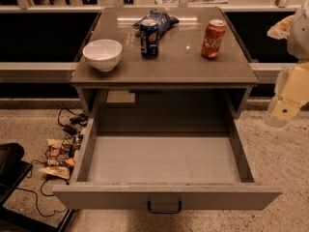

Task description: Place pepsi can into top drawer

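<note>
The pepsi can [149,37], dark blue with a silver top, stands upright on the grey cabinet top [183,66], left of centre, slightly in front of the middle. The top drawer [164,161] is pulled fully out below it and holds nothing; its dark curved handle [164,208] is on the flat front. My gripper [285,111], a cream-coloured end of the arm, hangs at the right edge of the view, beside the cabinet's right side, above the level of the top and well away from the can.
A red cola can [213,38] stands at the right of the top, a white bowl [102,54] at the left, and a blue snack bag [161,19] lies just behind the pepsi can. Cables and wrappers [60,153] and a black object [9,166] lie on the floor at the left.
</note>
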Available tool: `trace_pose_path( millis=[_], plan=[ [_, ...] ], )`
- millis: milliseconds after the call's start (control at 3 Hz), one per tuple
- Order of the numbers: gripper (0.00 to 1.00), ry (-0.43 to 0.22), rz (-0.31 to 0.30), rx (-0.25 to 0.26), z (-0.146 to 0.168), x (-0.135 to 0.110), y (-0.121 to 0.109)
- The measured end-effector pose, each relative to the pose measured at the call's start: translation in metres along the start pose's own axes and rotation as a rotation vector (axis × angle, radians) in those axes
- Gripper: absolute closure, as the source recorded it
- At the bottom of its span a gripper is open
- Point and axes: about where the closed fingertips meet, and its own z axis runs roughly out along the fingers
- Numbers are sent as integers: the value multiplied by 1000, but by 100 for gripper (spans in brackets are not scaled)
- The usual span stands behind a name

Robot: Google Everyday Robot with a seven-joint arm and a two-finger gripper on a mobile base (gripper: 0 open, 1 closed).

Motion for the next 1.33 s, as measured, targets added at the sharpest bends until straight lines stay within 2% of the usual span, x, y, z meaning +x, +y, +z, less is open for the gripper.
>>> trace_pose_path(
  millis=[333, 667, 1000, 1333],
  plan=[
    [0, -112, 53, -15, 37, -4, -12],
    [0, -304, 114, -16, 88, -34, -39],
    [0, -548, 212, 28, 130, -83, -80],
    [0, -675, 310, 74, 152, -108, -101]
  ],
)
